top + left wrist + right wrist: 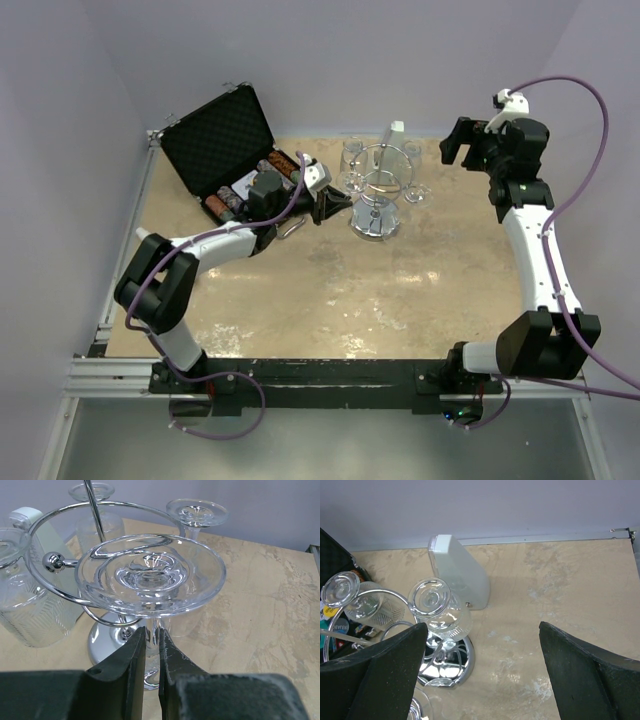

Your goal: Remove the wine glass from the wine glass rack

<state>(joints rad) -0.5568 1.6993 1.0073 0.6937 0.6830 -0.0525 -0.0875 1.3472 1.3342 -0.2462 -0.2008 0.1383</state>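
Note:
The chrome wine glass rack stands at the back middle of the table, with several clear glasses hanging upside down from its loops. In the left wrist view a wine glass hangs foot-up in a wire loop of the rack. My left gripper is shut on that glass's thin stem, just below the foot. In the top view the left gripper is at the rack's left side. My right gripper is open and empty, raised at the back right. It looks down on the rack.
An open black case with small items lies at the back left, behind my left arm. A white boxy object stands behind the rack near the back wall. Other hanging glasses crowd the rack. The table edges and walls are close behind.

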